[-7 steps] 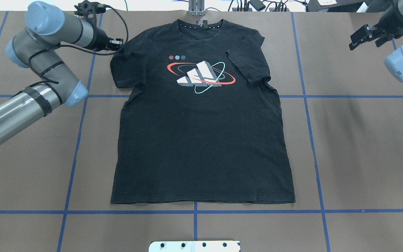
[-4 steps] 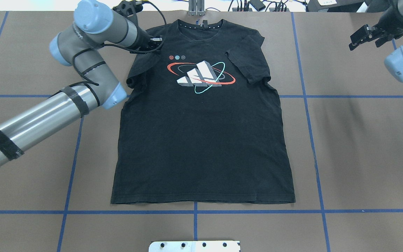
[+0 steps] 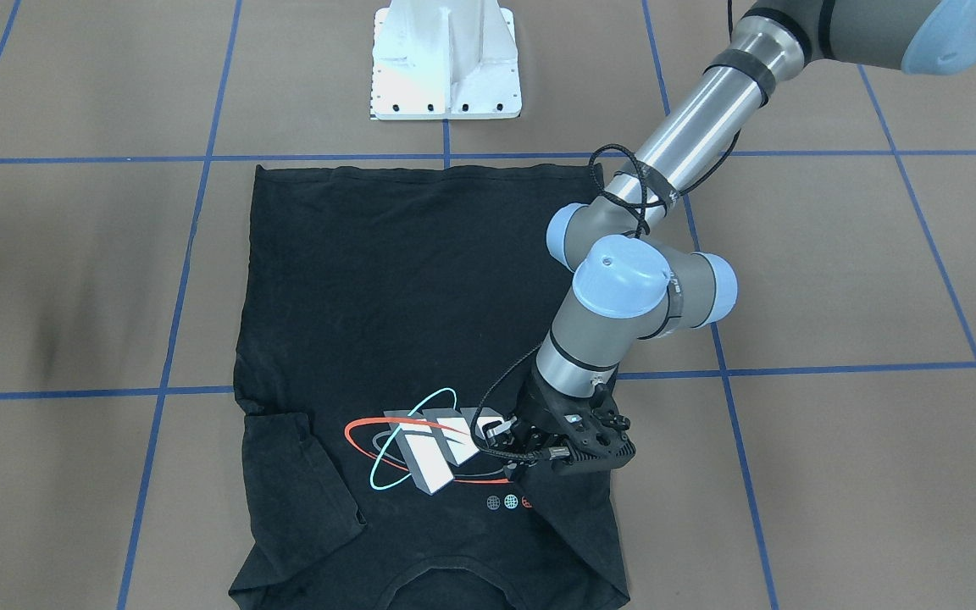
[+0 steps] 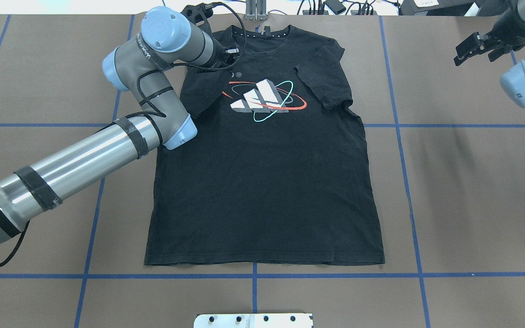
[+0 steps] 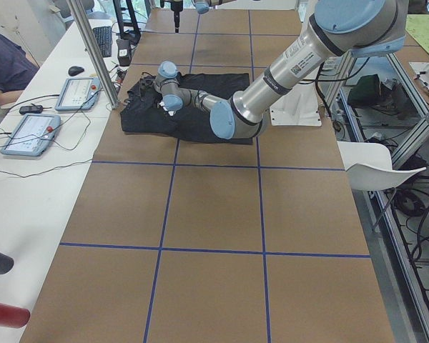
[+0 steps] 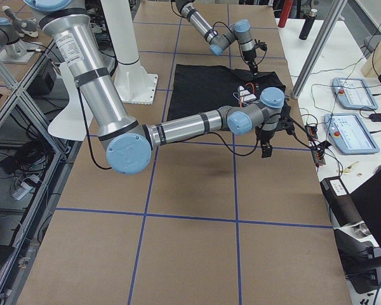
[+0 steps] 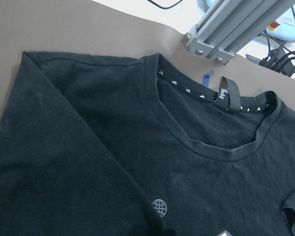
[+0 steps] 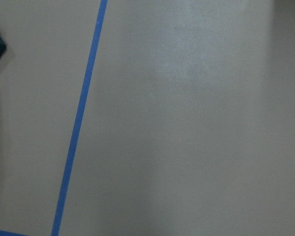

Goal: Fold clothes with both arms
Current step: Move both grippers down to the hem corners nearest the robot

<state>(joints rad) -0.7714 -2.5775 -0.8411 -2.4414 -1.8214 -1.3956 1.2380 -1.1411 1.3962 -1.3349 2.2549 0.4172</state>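
Observation:
The black T-shirt lies flat, front up, collar at the table's far edge. Its print of grey-white blocks and red and teal ovals shows on the chest. My left gripper is shut on the shirt's left sleeve and holds it folded inward over the chest, beside the print. The left wrist view shows the collar and the folded sleeve. The other sleeve lies folded onto the chest. My right gripper is open and empty, raised over bare table at the far right, away from the shirt.
The white pedestal base stands at the near edge behind the shirt's hem. An aluminium post and cables sit just past the collar. Blue tape lines grid the brown table. Tablets lie on a side bench.
My left arm has swung right, carrying the left sleeve from flat at the shirt's side to folded over the chest. It now covers two of the small round logos. The right arm has not moved.

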